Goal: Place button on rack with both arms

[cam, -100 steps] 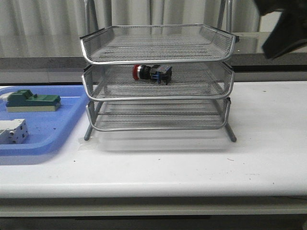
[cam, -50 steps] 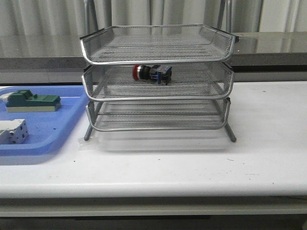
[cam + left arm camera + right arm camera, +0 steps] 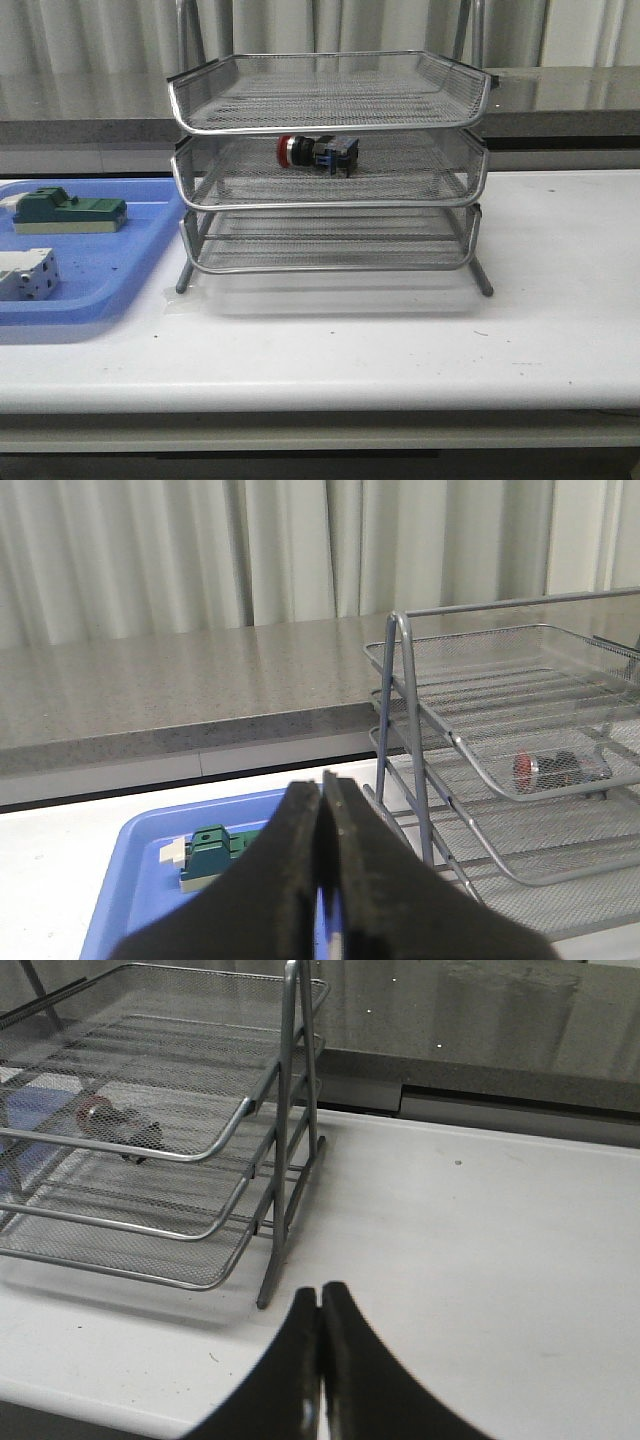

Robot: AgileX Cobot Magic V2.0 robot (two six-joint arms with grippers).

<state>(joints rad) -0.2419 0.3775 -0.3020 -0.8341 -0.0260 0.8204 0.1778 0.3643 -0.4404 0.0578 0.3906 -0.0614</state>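
The button (image 3: pixel 317 153) lies on its side in the rack's (image 3: pixel 330 165) middle tier, seemingly delivered. Left gripper (image 3: pixel 322 798) and right gripper (image 3: pixel 320 1300) are closed, empty, well clear of it.

Rack (image 3: pixel 330 165) stands on table (image 3: pixel 400 340), centre, toward rear. Button (image 3: pixel 317 153) lies on its side in middle tier, left of centre, head pointing left. Tray (image 3: pixel 140 255) on table just left of rack. Two blocks in tray: one (image 3: pixel 68 211) toward rear, other (image 3: pixel 28 274) nearer front, at left edge.
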